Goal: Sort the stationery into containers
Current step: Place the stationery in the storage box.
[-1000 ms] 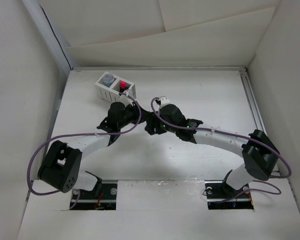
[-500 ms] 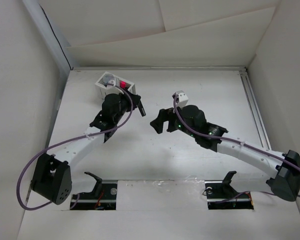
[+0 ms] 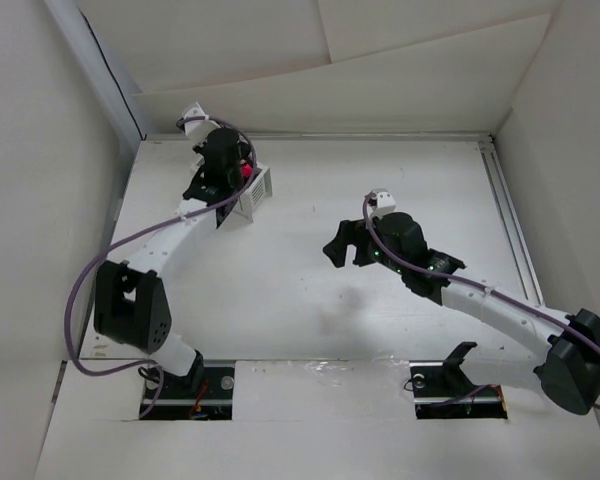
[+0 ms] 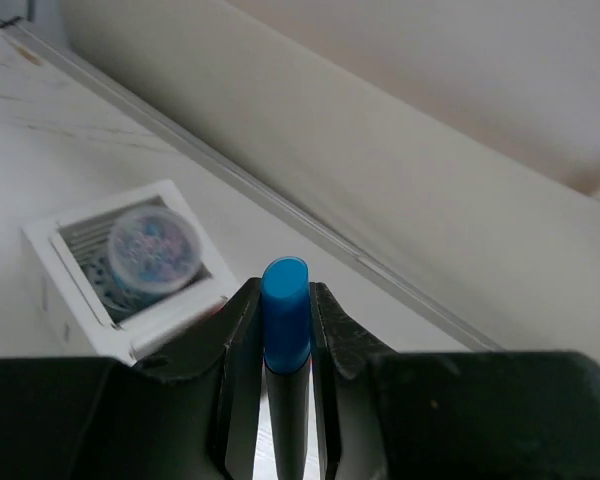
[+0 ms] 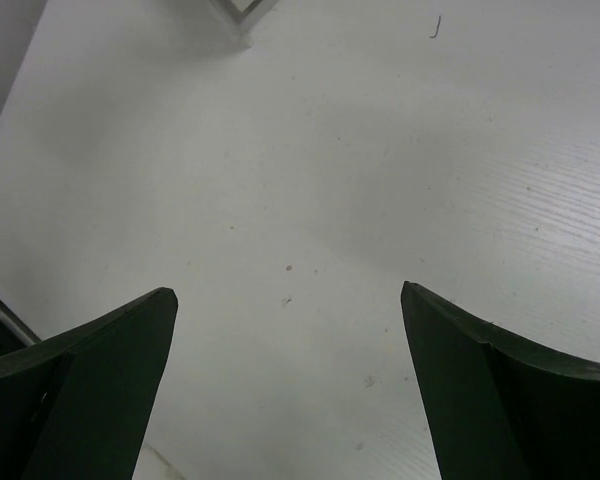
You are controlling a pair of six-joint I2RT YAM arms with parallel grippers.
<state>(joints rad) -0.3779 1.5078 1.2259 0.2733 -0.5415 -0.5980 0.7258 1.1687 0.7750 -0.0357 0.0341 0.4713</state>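
- Two fingers of the left gripper (image 4: pixel 285 320) are pinched shut on the blue marker (image 4: pixel 284 285), whose cap end pokes out above the fingertips.
- The marker's long axis runs across the length of the fingers (not pointing away from the wrist).
- In the wrist view, the organiser box (image 4: pixel 55 245) lies just below and to the left of the marker tip.
- Its visible compartment holds a clear round tub with small coloured things in it.
- The second compartment sits right behind the left finger and is mostly hidden in that view.
- The overhead view fills that gap: a red-pink stick (image 3: pixel 247 172) shows in the right-hand compartment.
- From overhead the left arm covers the other compartment, so only the wrist view confirms the tub.
- My read is that the marker goes in with the red-pink stick, so the tip has to line up over that cell.
- The left arm is the nearer one, since it is already over the box.
- The right gripper (image 3: pixel 342 247) has its jaws wide apart and holds nothing, mid-table and well apart from the box.
- Its wrist view shows only bare table (image 5: pixel 380 150) and a box corner at the top edge.
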